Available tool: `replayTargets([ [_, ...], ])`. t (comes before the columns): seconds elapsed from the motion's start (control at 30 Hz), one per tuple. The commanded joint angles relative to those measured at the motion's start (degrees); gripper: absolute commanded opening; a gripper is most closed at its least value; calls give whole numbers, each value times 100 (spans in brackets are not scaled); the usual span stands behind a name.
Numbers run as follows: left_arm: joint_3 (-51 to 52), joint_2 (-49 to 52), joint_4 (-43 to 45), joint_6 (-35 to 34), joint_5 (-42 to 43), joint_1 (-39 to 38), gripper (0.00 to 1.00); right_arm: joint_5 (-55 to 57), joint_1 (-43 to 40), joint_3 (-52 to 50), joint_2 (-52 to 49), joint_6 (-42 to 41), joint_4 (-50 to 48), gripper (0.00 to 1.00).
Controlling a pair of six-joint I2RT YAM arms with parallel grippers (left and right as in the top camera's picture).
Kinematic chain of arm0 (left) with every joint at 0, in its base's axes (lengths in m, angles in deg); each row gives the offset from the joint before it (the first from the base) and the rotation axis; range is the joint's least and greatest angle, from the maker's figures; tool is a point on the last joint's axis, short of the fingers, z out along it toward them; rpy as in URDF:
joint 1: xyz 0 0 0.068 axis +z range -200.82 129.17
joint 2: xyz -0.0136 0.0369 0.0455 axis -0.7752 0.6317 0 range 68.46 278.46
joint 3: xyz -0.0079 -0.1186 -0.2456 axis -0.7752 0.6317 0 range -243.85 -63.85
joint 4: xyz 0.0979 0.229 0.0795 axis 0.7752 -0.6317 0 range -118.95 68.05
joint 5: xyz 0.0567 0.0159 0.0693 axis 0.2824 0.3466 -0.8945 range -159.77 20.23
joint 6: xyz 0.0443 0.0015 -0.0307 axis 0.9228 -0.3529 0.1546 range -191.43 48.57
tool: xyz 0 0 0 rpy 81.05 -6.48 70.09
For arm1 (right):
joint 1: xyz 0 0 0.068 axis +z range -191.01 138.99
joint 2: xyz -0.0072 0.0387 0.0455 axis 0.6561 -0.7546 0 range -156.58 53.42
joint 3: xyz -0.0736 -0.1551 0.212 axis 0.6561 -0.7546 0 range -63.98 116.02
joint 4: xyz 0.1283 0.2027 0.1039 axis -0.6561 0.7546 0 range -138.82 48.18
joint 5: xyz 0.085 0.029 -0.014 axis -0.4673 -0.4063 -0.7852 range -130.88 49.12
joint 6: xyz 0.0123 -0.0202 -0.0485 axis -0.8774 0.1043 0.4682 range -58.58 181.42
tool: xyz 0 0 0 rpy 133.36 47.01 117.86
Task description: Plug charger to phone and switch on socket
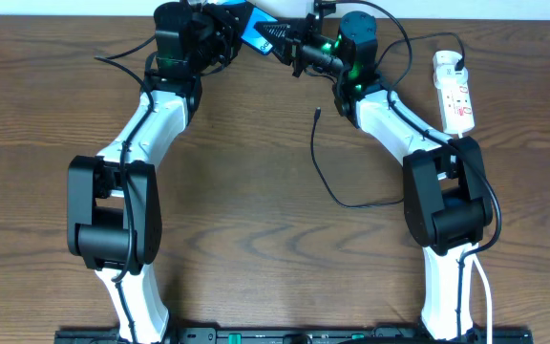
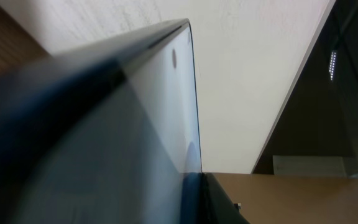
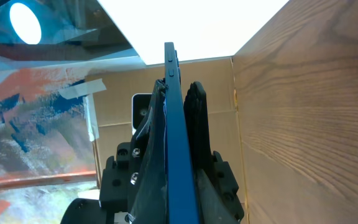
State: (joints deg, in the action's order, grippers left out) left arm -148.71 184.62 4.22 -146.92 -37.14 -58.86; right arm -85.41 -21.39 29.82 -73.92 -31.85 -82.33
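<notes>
**While the phone hangs between two claws, the charger lies loose on the desk**

Although the overhead camera takes in the whole desk [image 1: 256, 239], it shows the claws only as dark masses at the far edge. The blue-screened phone [image 1: 256, 33] is raised and slanted between them. Only this view shows the charger [image 1: 349, 205]. Its thin black cable curves over the wood near the right arm, and its small connector tip lies bare, well apart from the phone. The white power strip [image 1: 454, 91] is also seen only from here. It lies at the far right of the desk with small red marks on its face and a black cord [image 1: 452, 43] looping from the far end.

The right wrist camera adds what the overhead cannot. The phone [image 3: 173, 124] stands edge-on, a thin blue line, and the right claw [image 3: 178, 87] is clamped on it with one black finger [image 3: 197, 124] flat against each face. From above, the right claw [image 1: 289, 46] meets the phone's right end.

In the left wrist camera the phone [image 2: 104, 137] fills most of the frame as a dark edge and a grey, blurred glass face. The left claw [image 1: 229, 29] sits at the phone's other end, but I cannot tell whether its fingers press together on it.

The white marks on the blue screen and the print on the power strip are too small to read.
</notes>
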Motion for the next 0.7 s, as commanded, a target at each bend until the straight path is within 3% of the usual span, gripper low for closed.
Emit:
replayTargets([
  [0.0,-85,-52,52,315,127,92,14,-39,-131,59,120,461,33,1],
  [0.1,-85,-52,52,315,127,111,8,-42,-131,59,120,459,35,1],
  [0.67,-85,-52,240,315,125,122,7,-11,-131,59,120,304,-35,1],
])
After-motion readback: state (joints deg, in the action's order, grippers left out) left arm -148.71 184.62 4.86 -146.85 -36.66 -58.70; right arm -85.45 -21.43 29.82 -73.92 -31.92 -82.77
